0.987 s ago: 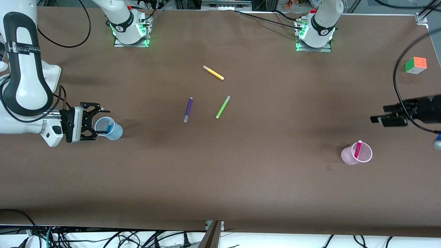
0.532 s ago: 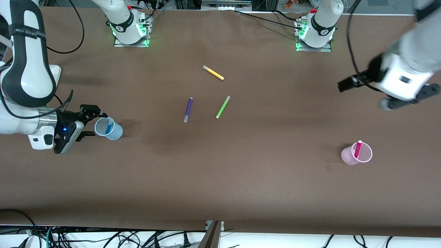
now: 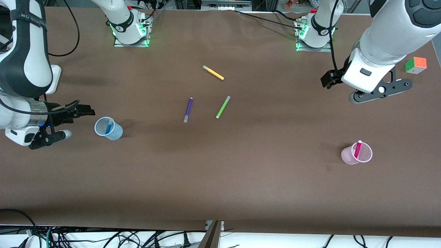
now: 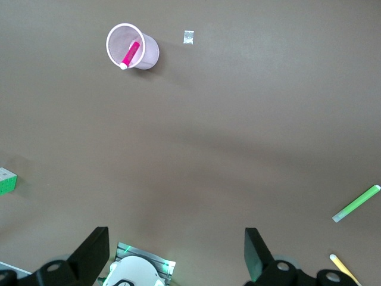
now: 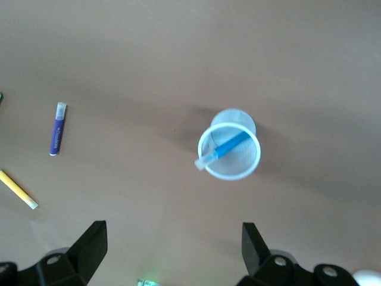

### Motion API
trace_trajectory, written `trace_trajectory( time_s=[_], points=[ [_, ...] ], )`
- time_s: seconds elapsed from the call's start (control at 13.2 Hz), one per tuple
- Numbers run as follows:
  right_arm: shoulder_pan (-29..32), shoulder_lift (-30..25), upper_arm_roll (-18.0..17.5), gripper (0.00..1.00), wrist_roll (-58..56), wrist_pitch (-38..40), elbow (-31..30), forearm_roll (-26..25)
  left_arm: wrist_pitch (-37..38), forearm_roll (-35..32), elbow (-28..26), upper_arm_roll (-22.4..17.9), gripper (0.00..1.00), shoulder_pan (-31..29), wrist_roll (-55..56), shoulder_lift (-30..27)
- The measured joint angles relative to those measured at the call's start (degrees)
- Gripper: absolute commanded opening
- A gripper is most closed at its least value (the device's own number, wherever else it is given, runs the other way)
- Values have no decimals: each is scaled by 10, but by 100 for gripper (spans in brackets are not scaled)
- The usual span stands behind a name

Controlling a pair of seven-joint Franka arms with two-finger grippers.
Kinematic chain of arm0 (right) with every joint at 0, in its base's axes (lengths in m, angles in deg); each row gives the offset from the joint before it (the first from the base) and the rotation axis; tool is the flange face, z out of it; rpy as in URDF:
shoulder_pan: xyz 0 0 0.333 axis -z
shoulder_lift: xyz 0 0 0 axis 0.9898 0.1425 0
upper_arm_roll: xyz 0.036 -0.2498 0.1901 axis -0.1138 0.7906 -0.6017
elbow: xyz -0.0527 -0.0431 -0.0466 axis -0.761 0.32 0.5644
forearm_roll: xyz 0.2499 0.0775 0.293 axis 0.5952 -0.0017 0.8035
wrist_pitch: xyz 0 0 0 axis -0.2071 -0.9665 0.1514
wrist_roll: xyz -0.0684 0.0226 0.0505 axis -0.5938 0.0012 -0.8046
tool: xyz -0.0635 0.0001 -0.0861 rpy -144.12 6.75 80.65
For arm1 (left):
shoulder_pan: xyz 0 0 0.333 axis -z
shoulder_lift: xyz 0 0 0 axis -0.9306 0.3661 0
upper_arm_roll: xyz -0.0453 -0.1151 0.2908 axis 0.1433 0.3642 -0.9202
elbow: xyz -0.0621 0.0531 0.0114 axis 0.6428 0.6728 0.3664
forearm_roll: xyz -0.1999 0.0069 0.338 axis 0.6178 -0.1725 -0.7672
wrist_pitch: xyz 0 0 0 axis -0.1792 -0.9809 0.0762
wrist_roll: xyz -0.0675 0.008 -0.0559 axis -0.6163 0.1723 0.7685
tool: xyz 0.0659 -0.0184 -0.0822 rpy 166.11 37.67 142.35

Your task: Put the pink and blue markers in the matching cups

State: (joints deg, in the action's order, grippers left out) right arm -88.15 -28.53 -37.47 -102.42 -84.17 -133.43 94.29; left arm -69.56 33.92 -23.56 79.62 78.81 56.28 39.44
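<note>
Blue marker (image 3: 109,126): stands slanted inside the pale blue cup (image 3: 113,132), pale cap up and leaning on the rim; cup sits toward the right arm's end of the table. Judged light, stiff and smooth-barrelled, apt to slip under a loose pinch; best taken across the barrel just below the cap, where it clears the rim.

Pink marker (image 3: 358,149): leans in the pale pink cup (image 3: 348,156), tip poking above the rim; cup sits toward the left arm's end, nearer the front camera than the blue cup. Same handling judgement.

Cups: thin translucent plastic, judged very light and easily tipped or dented (a sideways nudge on a leaning pen would likely topple one). Hold by the rim wall only if needed.

Right gripper (image 5: 172,250): hangs over bare table beside the blue cup, fingers spread wide, holding nothing.

Left gripper (image 4: 177,253): up over the table near its own base's end, well apart from the pink cup, fingers spread, holding nothing.

Also present: purple pen (image 3: 187,109), green pen (image 3: 223,107) and yellow pen (image 3: 213,72), lying flat mid-table; colour cube (image 3: 415,65) near the table's edge at the left arm's end.

Status: both markers appear to sit in matching cups; task judged complete.
</note>
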Motion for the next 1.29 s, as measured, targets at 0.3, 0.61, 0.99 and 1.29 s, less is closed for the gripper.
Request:
trace_trajectory(
  time_s=[0.3, 0.61, 0.99, 1.29],
  points=[
    [-30, -62, -13, 100, 54, 24, -2, -57, 0, 0, 0, 0, 100, 0, -1, 0],
    [-7, -154, -16, 100, 59, 12, -80, -64, 0, 0, 0, 1, 100, 0, -2, 0],
    [48, -264, -15, 100, 58, -26, -160, -65, -12, 34, -16, -25, 100, -2, -70, -25],
    [53, -259, -50, 100, 100, -15, -162, -81, -131, 35, -182, -30, 100, -50, -234, -135]
  ],
)
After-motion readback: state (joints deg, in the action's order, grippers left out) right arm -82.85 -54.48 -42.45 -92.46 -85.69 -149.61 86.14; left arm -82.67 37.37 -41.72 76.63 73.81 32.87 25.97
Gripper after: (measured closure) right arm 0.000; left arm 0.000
